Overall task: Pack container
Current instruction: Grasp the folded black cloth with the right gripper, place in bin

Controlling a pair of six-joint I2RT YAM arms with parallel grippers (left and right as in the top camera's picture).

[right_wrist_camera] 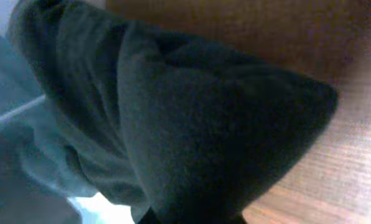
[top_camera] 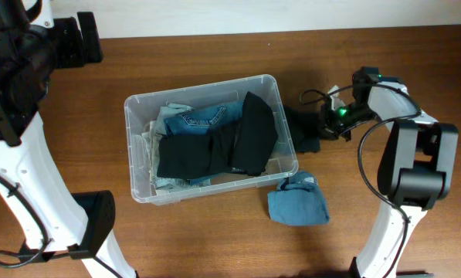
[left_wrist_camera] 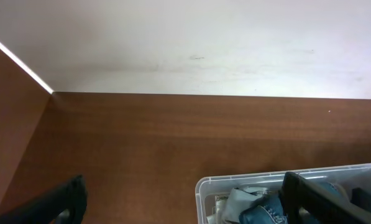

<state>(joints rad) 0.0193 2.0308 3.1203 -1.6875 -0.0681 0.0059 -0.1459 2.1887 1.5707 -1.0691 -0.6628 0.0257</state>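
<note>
Possibly the dark garment (top_camera: 301, 131), lying just beside the mid-table container (top_camera: 207, 86) with the right gripper (top_camera: 327, 123) pressed against it, its grip unreadable, slips from a thin pinch or snags the rim and drapes outside.

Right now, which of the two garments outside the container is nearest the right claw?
The dark one, lying between the container and the right claw. The blue garment lies farther off, past the container's corner.
</note>
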